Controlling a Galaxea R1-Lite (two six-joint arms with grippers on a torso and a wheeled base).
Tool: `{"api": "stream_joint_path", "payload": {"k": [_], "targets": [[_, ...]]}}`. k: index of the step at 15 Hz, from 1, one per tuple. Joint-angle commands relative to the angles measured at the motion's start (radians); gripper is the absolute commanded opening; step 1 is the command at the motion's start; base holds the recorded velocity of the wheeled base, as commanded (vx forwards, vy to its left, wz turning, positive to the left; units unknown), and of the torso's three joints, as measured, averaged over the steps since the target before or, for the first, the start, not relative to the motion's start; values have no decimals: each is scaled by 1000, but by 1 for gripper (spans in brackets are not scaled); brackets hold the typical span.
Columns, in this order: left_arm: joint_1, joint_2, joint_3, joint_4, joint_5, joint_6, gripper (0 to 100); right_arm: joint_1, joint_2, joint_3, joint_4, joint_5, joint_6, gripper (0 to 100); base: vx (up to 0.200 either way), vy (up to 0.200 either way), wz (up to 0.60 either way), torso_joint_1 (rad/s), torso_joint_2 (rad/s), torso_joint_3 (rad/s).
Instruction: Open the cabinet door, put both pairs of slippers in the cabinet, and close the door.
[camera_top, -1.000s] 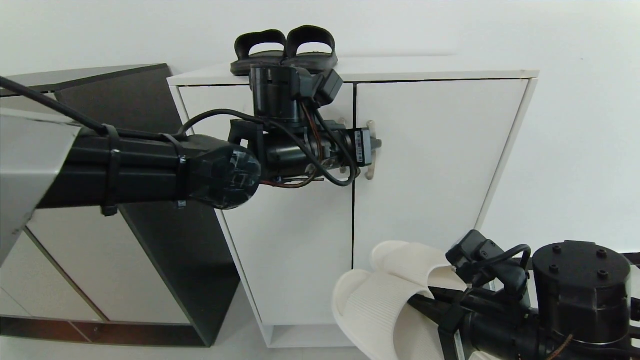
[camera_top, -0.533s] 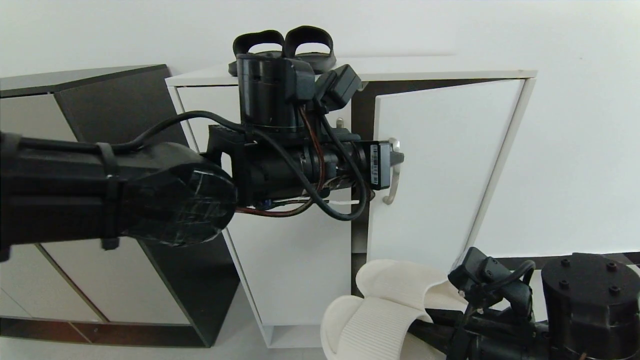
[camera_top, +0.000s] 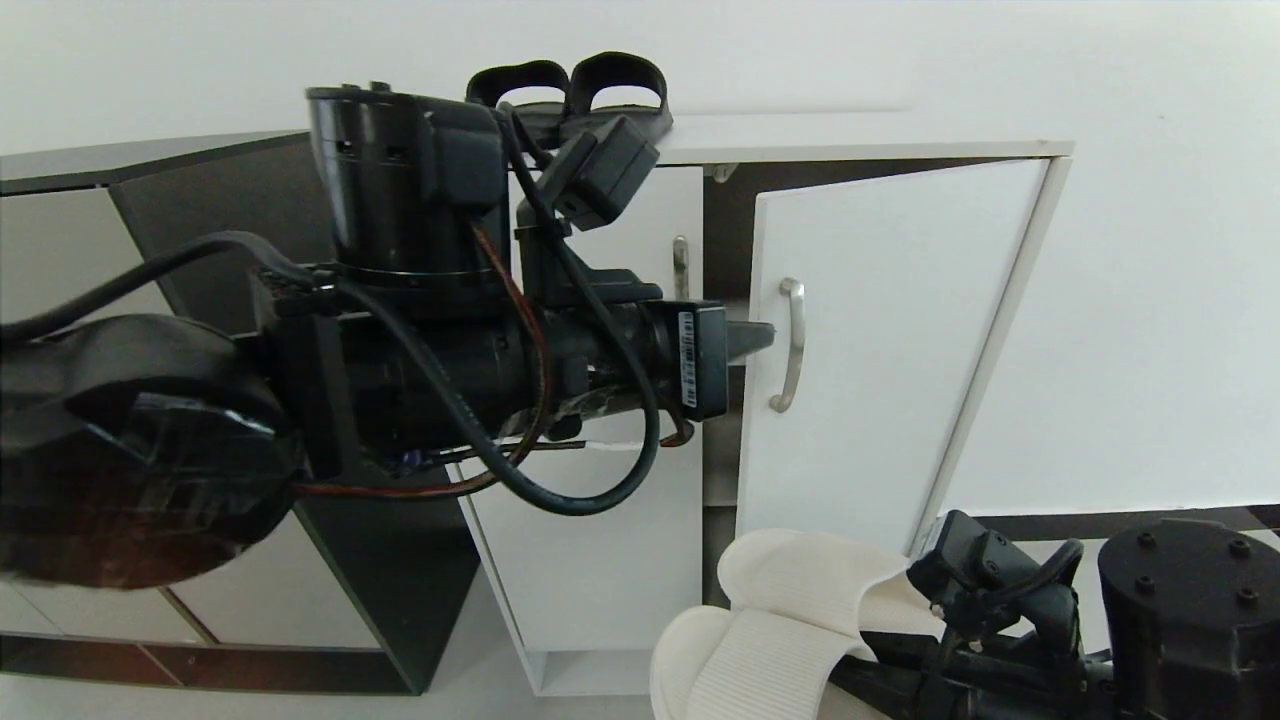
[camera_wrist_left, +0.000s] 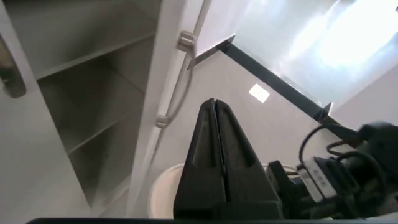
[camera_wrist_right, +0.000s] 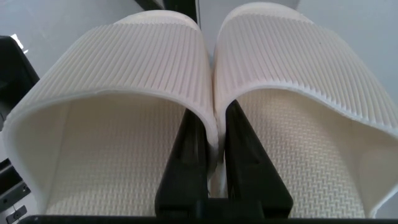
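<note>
The white cabinet (camera_top: 860, 150) has its right door (camera_top: 880, 330) swung partly open, with a dark gap at its left edge. My left gripper (camera_top: 757, 338) is shut on nothing, its tip just left of the door's metal handle (camera_top: 790, 345) and apart from it. In the left wrist view the shut left gripper (camera_wrist_left: 214, 121) sits beside the handle (camera_wrist_left: 177, 84) and the inner shelves (camera_wrist_left: 81, 93). The black slippers (camera_top: 570, 85) rest on the cabinet top. Low in front of the door, my right gripper (camera_wrist_right: 210, 134) is shut on the white slippers (camera_top: 780, 620), pinching their inner walls (camera_wrist_right: 208, 93) together.
The cabinet's left door (camera_top: 600, 520) is shut, its handle (camera_top: 680, 265) showing beside my left arm. A dark cabinet (camera_top: 300, 230) stands against the white one's left side. White wall lies behind and to the right.
The right door went from shut to partly open. My left gripper has let go of the handle and the arm drew back. The white slippers shifted slightly left and lower.
</note>
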Motion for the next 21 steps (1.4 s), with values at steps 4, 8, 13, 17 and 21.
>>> {"api": "stream_joint_path", "payload": {"k": [4, 8, 13, 17, 21], "targets": [[113, 40, 0, -124, -31, -40, 0, 5, 5, 5, -1, 0, -1, 0, 0, 0, 0, 0, 0, 0], [121, 166, -128, -147, -31, -55, 0, 11, 17, 15, -1, 0, -13, 0, 0, 0, 0, 0, 0, 0], [128, 281, -284, -115, -24, -55, 0, 31, 17, 27, -1, 0, -15, 0, 0, 0, 0, 0, 0, 0], [125, 284, -312, -110, -11, -61, 0, 48, 20, 31, 1, -4, -15, 0, -100, 0, 0, 1, -1, 0], [13, 192, -211, -116, 25, -52, 0, 82, 17, 56, -1, -4, -15, 0, -200, 0, 0, 2, 1, 4]]}}
